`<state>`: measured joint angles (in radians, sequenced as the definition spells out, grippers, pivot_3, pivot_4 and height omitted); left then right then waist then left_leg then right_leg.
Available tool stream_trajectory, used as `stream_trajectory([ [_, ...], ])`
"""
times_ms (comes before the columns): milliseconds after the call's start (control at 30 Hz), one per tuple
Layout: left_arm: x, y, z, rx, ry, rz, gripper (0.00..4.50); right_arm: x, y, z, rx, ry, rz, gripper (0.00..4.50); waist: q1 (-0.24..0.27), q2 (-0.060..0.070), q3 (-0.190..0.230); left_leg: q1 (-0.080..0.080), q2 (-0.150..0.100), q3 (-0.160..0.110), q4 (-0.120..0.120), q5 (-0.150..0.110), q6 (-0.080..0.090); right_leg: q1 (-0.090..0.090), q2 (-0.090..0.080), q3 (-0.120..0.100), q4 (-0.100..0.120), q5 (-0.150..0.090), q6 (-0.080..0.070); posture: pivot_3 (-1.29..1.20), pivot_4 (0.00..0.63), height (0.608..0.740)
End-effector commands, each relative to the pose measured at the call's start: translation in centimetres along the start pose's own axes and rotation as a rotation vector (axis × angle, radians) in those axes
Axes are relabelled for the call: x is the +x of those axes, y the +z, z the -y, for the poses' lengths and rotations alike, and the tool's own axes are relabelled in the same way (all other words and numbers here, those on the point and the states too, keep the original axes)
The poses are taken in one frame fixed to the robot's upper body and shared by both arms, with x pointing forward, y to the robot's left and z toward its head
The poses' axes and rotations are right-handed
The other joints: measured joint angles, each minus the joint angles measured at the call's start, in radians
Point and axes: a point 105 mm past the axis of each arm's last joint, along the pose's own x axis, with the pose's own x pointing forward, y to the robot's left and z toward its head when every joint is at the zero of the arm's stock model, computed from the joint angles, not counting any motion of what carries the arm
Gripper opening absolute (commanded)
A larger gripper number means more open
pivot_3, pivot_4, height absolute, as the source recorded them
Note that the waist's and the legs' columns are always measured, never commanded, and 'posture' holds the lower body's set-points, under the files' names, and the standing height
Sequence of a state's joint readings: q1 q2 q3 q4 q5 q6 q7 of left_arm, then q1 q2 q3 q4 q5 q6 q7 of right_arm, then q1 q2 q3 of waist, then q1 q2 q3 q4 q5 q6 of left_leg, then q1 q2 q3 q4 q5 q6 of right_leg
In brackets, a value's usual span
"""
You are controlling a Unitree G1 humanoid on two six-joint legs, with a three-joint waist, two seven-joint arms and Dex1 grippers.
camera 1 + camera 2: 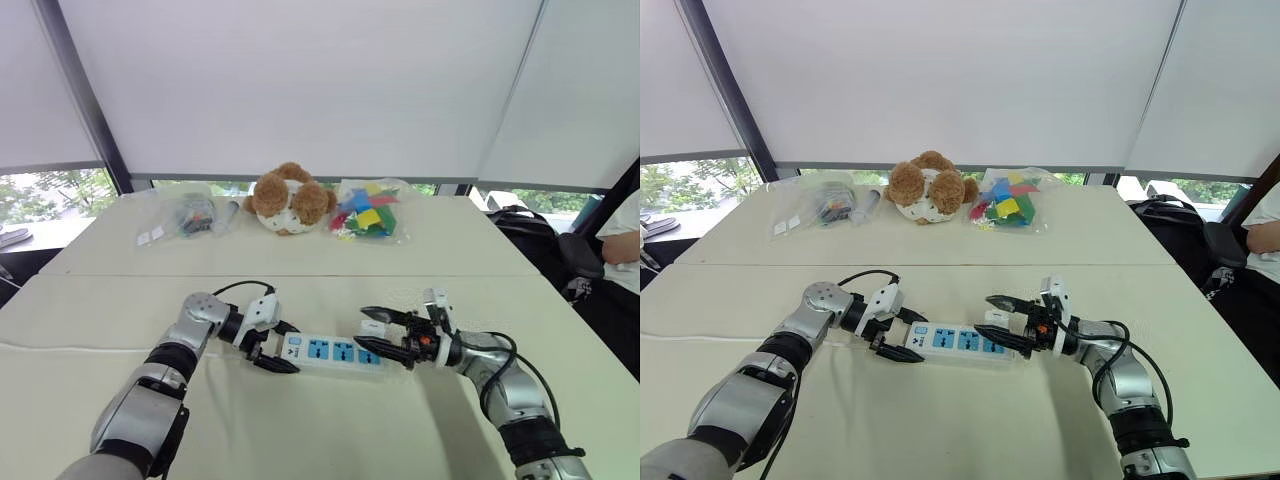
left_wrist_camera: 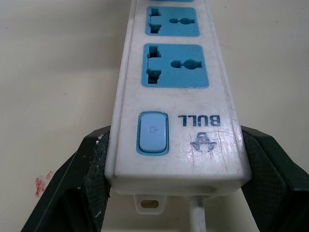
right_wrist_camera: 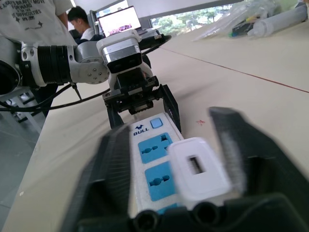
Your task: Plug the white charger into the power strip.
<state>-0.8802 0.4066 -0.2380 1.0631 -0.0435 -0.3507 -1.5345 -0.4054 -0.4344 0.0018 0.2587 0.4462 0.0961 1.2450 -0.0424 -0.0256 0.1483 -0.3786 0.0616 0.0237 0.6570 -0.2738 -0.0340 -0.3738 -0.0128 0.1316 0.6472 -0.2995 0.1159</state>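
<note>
The white power strip (image 1: 330, 352) with blue sockets lies flat on the cream table (image 1: 300, 420). My left gripper (image 1: 283, 348) is shut on its switch end, and in the left wrist view both fingers (image 2: 91, 169) press the strip's (image 2: 176, 96) sides beside the switch. The white charger (image 3: 198, 174) sits upright on the strip's other end, over the last socket. My right gripper (image 1: 365, 328) is open around it, one finger on each side and a gap to the left finger (image 3: 116, 179). Whether the prongs are fully in is hidden.
A brown teddy bear (image 1: 290, 200), a bag of colourful blocks (image 1: 368, 210) and a clear bag of small items (image 1: 190, 215) lie at the far side of the table. A person (image 1: 622, 240) sits beyond the table's right edge, near a black bag (image 1: 530, 225).
</note>
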Motion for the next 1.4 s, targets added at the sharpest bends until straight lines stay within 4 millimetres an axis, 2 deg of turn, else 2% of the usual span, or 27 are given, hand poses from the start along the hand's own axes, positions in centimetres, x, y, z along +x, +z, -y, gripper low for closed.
stream_trajectory([
  [33,0.2,-1.7,-0.1,-0.042,0.057,-0.06,3.01,0.1,0.5,-0.3,-0.031,0.05,-0.034,1.05,0.0,0.0,0.0,0.0,0.0,0.0,0.0,0.0,0.0,0.0,0.0,0.0,0.0,0.0,0.0,0.0,0.15,0.739],
  [100,0.1,-1.7,-0.1,-0.044,0.065,-0.057,3.01,-0.1,0.1,-0.4,-0.048,0.073,-0.074,0.04,0.0,0.0,0.0,0.0,0.0,0.0,0.0,0.0,0.0,0.0,0.0,0.0,0.0,0.0,0.0,0.0,0.15,0.739],
  [333,0.3,-1.7,-0.3,-0.048,0.085,-0.048,3.01,-0.4,-1.0,-0.2,-0.077,0.087,-0.151,0.04,0.001,0.0,0.0,0.0,0.0,0.0,0.0,0.0,0.0,0.0,0.0,0.0,-0.001,0.0,0.0,0.0,0.15,0.739],
  [467,0.6,-1.6,-0.3,-0.046,0.087,-0.041,3.01,-0.6,-1.8,0.9,-0.095,0.037,-0.192,0.04,0.001,0.0,0.0,0.001,0.0,0.0,0.0,0.0,0.0,0.001,-0.001,0.0,-0.002,0.0,-0.001,0.0,0.15,0.739],
  [600,0.7,-1.6,-0.4,-0.047,0.091,-0.042,3.01,-0.6,-0.3,2.1,-0.105,-0.016,-0.121,0.04,0.003,0.0,0.0,0.003,-0.001,0.0,0.0,0.0,0.0,0.0,-0.003,0.0,-0.003,-0.001,-0.002,0.0,0.15,0.739],
  [700,0.7,-1.7,-0.3,-0.051,0.094,-0.043,3.01,-0.5,1.4,2.4,-0.107,-0.029,-0.049,1.35,0.003,0.0,0.0,0.002,-0.003,0.001,-0.001,0.0,0.0,0.001,-0.006,0.0,-0.004,-0.001,-0.002,0.0,0.15,0.739],
  [767,0.7,-1.8,-0.4,-0.053,0.096,-0.043,3.01,-0.4,2.6,2.6,-0.122,-0.052,0.001,2.41,0.003,0.0,0.0,0.002,-0.004,0.001,-0.003,0.0,0.0,0.002,-0.008,0.0,-0.004,-0.001,-0.002,0.0,0.15,0.739],
  [867,0.8,-1.8,-0.4,-0.054,0.098,-0.042,3.01,-0.5,3.7,1.7,-0.107,-0.022,0.024,3.86,0.004,0.002,0.001,0.002,-0.011,0.0,-0.008,0.0,0.0,0.0,-0.014,0.0,-0.003,-0.001,-0.002,0.0,0.15,0.739],
  [967,0.9,-1.8,-0.4,-0.057,0.099,-0.042,3.01,-0.8,3.3,0.6,-0.083,0.012,-0.004,3.86,0.007,0.002,0.001,0.002,-0.012,0.0,-0.007,0.0,0.0,0.0,-0.015,0.0,-0.004,-0.001,-0.002,0.0,0.15,0.739],
  [1100,1.1,-1.8,-0.3,-0.057,0.098,-0.04,3.01,-1.1,1.6,-0.2,-0.064,0.034,-0.076,3.86,0.008,0.002,0.001,0.001,-0.013,0.0,-0.007,0.0,0.0,0.001,-0.015,0.0,-0.006,-0.001,-0.001,0.0,0.15,0.739],
  [1300,1.4,-1.6,-0.4,-0.055,0.097,-0.033,3.01,-1.1,-1.0,1.0,-0.054,-0.001,-0.163,3.86,0.008,0.002,0.001,0.002,-0.013,-0.001,-0.007,0.0,0.0,0.0,-0.014,-0.001,-0.009,-0.001,-0.001,0.0,0.15,0.739],
  [1400,1.2,-1.6,-0.4,-0.053,0.099,-0.032,3.01,-1.1,-0.6,1.5,-0.036,-0.012,-0.124,2.96,0.008,0.002,0.001,0.001,-0.014,-0.001,-0.007,0.0,0.0,0.001,-0.015,-0.001,-0.013,-0.001,-0.001,0.0,0.15,0.739],
])
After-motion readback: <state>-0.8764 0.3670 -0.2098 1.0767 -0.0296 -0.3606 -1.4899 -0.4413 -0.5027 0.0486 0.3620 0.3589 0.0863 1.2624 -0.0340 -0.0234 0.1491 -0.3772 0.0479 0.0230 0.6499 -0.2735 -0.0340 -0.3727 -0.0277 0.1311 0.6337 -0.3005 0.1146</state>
